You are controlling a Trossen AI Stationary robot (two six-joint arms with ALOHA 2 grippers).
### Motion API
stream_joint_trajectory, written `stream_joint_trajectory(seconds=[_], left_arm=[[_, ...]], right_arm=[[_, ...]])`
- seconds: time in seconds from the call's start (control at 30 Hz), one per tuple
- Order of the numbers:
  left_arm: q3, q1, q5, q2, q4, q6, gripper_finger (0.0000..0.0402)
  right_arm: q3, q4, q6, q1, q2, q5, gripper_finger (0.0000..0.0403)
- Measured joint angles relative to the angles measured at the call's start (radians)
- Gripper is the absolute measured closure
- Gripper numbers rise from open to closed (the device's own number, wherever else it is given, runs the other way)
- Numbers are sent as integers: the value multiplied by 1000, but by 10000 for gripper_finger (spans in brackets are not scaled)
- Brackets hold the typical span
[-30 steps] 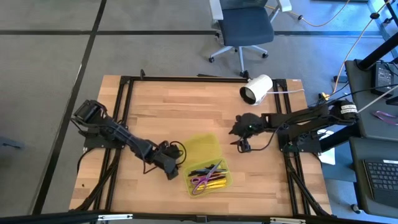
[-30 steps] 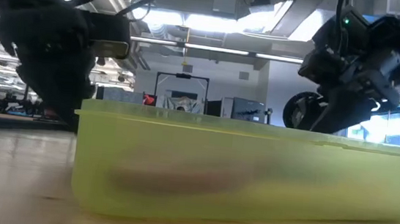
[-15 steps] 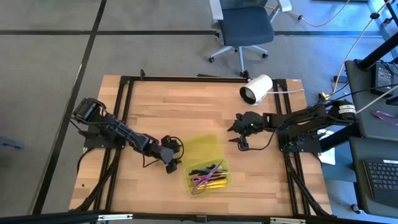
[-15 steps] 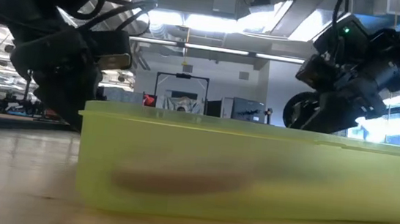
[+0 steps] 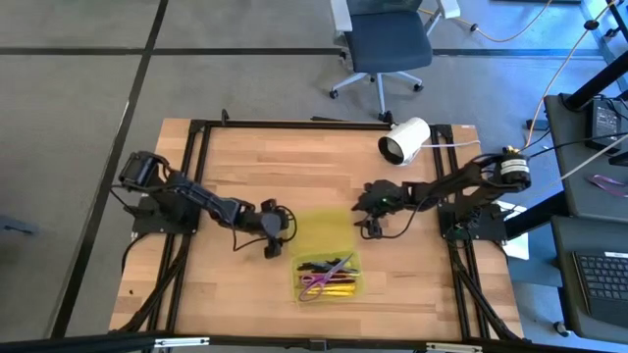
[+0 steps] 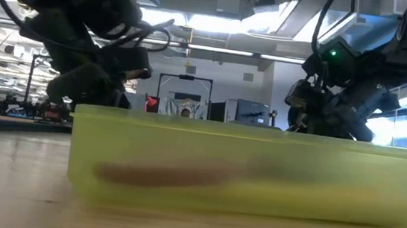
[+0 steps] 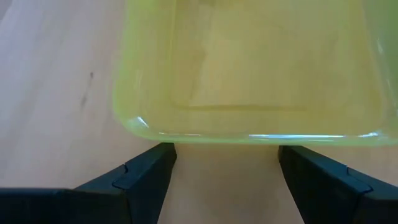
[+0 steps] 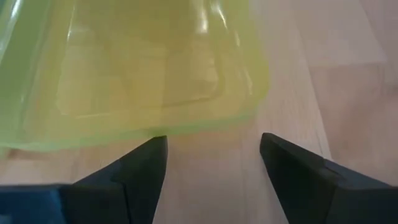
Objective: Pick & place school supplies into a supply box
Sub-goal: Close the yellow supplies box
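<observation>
The supply box lies open on the table. Its flat translucent yellow-green lid is spread toward the far side. Its tray on the near side holds the school supplies: pens, pencils and purple-handled scissors. My left gripper stands open at the lid's left edge, slanting down. My right gripper stands open at the lid's right edge, also slanting down. Neither has anything between its fingers.
A white cylinder with a cable lies at the table's far right. An office chair stands beyond the far edge. Bare wood lies left of the box and along the far half of the table.
My left gripper has swung from the box's near-left corner toward the far edge, rolling and sinking, and now faces the lid's left edge. My right gripper has sunk and moved left toward the lid's right edge. The box has turned a little on the table.
</observation>
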Motion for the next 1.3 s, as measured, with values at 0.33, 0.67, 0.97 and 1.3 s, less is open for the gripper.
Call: stream_joint_trajectory(seconds=[0.33,0.67,0.97,1.3], left_arm=[[-3,93,99,2,49,162,118],[-3,99,99,-17,51,183,118],[-6,100,9,-62,36,230,118],[-5,99,16,-64,48,228,118]], right_arm=[[31,15,-50,0,17,-16,138],[39,6,-57,0,2,-17,138],[39,18,-178,1,-27,-17,138],[65,32,-176,3,-27,-18,138]])
